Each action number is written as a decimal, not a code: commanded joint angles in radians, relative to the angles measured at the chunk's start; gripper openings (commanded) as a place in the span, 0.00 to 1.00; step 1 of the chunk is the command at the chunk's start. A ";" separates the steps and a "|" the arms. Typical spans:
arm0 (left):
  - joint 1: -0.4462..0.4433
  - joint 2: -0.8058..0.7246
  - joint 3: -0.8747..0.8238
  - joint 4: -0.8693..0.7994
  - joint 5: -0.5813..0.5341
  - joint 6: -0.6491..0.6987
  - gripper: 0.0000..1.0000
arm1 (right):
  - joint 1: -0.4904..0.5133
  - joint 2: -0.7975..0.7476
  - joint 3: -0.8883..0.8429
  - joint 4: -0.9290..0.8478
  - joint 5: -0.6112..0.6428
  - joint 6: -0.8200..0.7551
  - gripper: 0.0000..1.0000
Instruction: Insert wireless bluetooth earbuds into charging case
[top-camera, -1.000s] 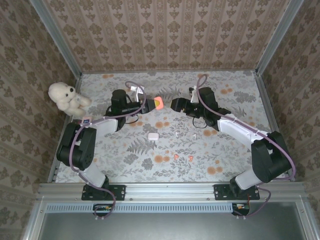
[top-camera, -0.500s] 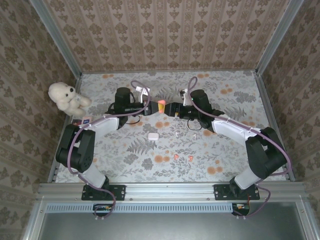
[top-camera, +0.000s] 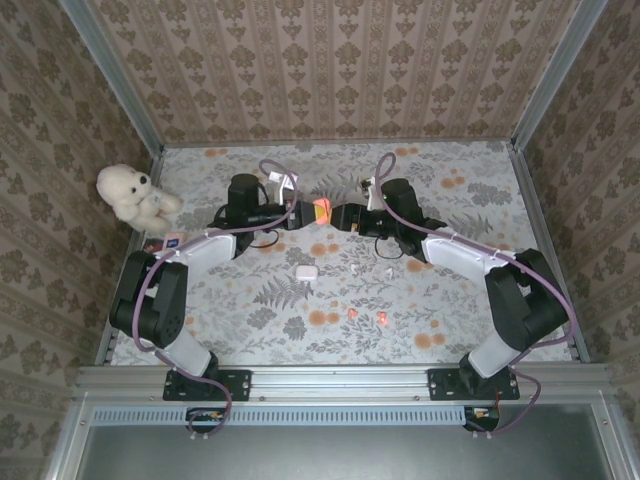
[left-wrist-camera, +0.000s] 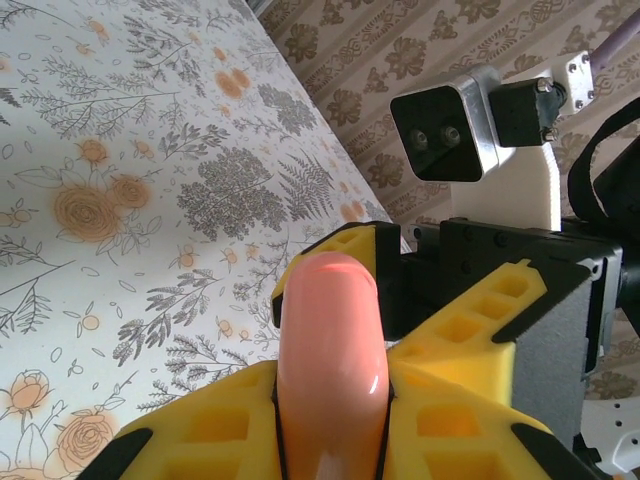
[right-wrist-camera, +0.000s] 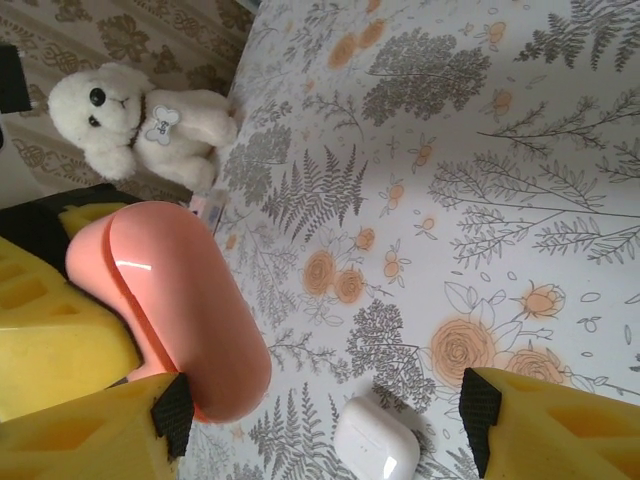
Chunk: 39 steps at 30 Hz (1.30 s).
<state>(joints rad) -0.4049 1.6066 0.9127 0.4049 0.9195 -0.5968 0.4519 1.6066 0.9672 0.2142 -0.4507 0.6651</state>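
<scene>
here the left gripper (left-wrist-camera: 330, 420) is clamping the orange-pink charging case (left-wrist-camera: 330, 340) between its yellow pads, holding it up off the table (top-camera: 470, 200) at the far middle, and the lid is looking shut. the right gripper (right-wrist-camera: 325, 420) is facing it from the other side with its jaws standing wide apart; one finger is sitting just beside the case's rounded end, and it is gripping nothing. the orange-red earbuds (top-camera: 381, 318) are lying on the table nearer the arm bases, well apart from the raised case. the white earbuds (top-camera: 357, 270) are showing as faint specks a little farther back, near the white case (top-camera: 306, 270).

the raised case is looking like hard, glossy plastic, probably light and stiff. its smooth curved shell is likely making it slippery, so a pinch on the rounded ends is risking a twist or a squirt out. the broad flat faces, on either side of the seam, are seeming the safer place to hold while the lid is being levered. the buds are tiny, light and smooth, likely skittering at a nudge, so each is calling for a low pinch across its body with the very fingertips
</scene>
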 joint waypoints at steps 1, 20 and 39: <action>-0.013 -0.055 0.028 0.022 0.073 0.019 0.00 | -0.016 0.039 -0.001 0.004 0.060 0.021 0.73; -0.011 -0.049 0.019 0.048 0.084 0.012 0.00 | -0.054 -0.130 -0.102 0.020 -0.067 0.020 0.72; -0.017 0.002 -0.017 0.337 0.058 -0.188 0.00 | -0.057 -0.040 -0.110 0.374 -0.152 0.273 0.55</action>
<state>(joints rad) -0.4179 1.5829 0.9092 0.6613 0.9722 -0.7448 0.3973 1.5574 0.8684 0.5049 -0.5842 0.8951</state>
